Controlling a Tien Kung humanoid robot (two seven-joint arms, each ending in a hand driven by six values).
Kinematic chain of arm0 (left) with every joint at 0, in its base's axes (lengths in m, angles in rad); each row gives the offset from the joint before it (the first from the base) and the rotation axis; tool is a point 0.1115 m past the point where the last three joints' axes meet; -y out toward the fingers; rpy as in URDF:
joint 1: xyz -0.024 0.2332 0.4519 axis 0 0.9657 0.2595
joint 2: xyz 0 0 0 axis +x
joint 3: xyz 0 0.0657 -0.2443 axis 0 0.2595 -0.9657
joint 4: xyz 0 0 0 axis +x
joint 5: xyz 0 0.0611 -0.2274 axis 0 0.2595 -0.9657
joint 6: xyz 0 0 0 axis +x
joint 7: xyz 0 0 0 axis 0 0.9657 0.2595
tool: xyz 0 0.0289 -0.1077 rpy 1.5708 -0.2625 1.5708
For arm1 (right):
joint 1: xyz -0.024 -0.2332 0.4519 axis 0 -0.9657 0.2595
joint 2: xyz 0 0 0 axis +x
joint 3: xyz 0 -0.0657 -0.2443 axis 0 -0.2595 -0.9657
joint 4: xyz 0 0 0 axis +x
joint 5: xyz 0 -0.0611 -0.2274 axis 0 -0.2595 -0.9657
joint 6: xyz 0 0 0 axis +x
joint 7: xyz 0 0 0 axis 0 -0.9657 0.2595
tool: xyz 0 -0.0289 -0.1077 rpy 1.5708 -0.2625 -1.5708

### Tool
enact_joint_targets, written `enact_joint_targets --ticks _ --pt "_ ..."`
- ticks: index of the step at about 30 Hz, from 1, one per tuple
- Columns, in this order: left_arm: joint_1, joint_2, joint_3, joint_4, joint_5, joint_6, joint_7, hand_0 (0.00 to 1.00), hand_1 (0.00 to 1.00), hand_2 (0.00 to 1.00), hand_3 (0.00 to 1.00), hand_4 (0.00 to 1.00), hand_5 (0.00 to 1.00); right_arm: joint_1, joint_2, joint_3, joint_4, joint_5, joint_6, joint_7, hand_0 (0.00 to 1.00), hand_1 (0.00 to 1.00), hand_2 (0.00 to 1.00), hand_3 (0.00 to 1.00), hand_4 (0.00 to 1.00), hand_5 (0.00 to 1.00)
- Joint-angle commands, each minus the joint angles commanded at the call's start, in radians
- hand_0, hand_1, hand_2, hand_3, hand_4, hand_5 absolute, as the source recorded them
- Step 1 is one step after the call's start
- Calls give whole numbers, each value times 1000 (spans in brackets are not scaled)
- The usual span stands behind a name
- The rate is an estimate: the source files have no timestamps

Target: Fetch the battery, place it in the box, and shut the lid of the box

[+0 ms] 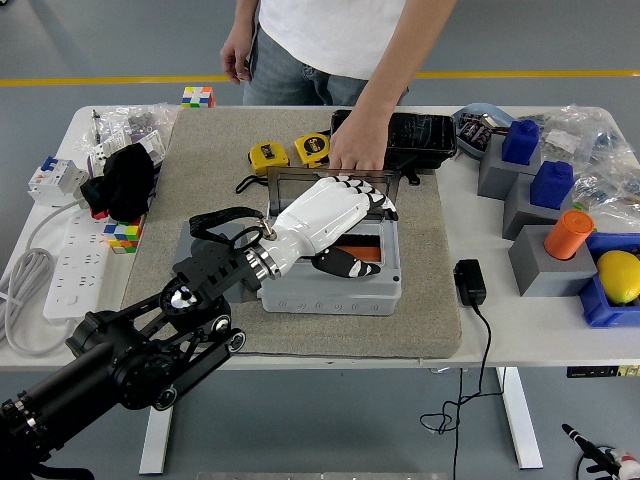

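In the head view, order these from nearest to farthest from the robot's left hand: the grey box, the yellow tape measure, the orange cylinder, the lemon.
From the left hand:
1. Grey box, directly under it.
2. Yellow tape measure, behind it, to the left.
3. Orange cylinder, far right.
4. Lemon, at the right edge.
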Motion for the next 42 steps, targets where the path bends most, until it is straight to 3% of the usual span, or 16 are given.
enact_joint_targets --ticks 1,6,7,12,13,18,19,24,28,31,37,39,42 --pt "5 4 0 -17 -7 1 -5 773 815 785 750 998 571 -1 0 -5 0 5 0 1 834 770 748 825 998 998" --pt "19 17 -5 -89 -63 -3 -29 773 815 785 750 998 571 -2 2 -12 0 13 -1 2 834 770 748 825 998 998" --pt "21 20 -8 -106 -77 -10 -33 766 791 753 731 998 783 -2 2 -13 0 13 -1 2 834 770 747 825 998 998" --pt "33 36 -22 -170 -206 -61 -51 766 791 753 731 998 783 -2 4 -11 0 13 -2 1 834 770 747 825 998 998" --pt "34 38 -26 -178 -234 -71 -56 827 843 800 763 998 998 -2 4 -9 0 11 -1 1 834 770 747 825 998 998" --pt "37 39 -62 -187 -431 -117 -87 827 843 800 763 998 998 -3 4 -5 0 8 -1 0 834 770 747 825 998 998" --pt "36 38 -71 -184 -476 -118 -93 998 998 995 964 998 998 -3 4 -4 0 7 -1 0 834 769 747 825 998 998" --pt "34 33 -100 -163 -653 -101 -112 998 998 995 964 998 998 0 4 -2 0 8 -1 0 834 769 747 825 998 998" --pt "34 24 -126 -127 -725 -92 -67 998 998 998 998 998 998 1 6 1 0 7 -2 0 834 770 747 825 998 998" --pt "32 24 -148 -112 -702 -114 18 998 998 998 998 998 998 1 7 4 0 6 -2 0 834 770 747 824 998 998" --pt "-2 59 -188 -122 -458 -239 266 998 998 998 998 998 998 1 6 9 0 1 -1 -1 834 770 747 824 998 998" --pt "-14 68 -195 -130 -379 -264 321 998 998 998 998 998 998 2 5 6 0 5 -2 -1 834 770 747 824 998 998" --pt "-26 74 -203 -139 -256 -276 359 998 998 998 998 998 998 3 6 5 0 7 -2 -1 834 770 747 824 998 998"
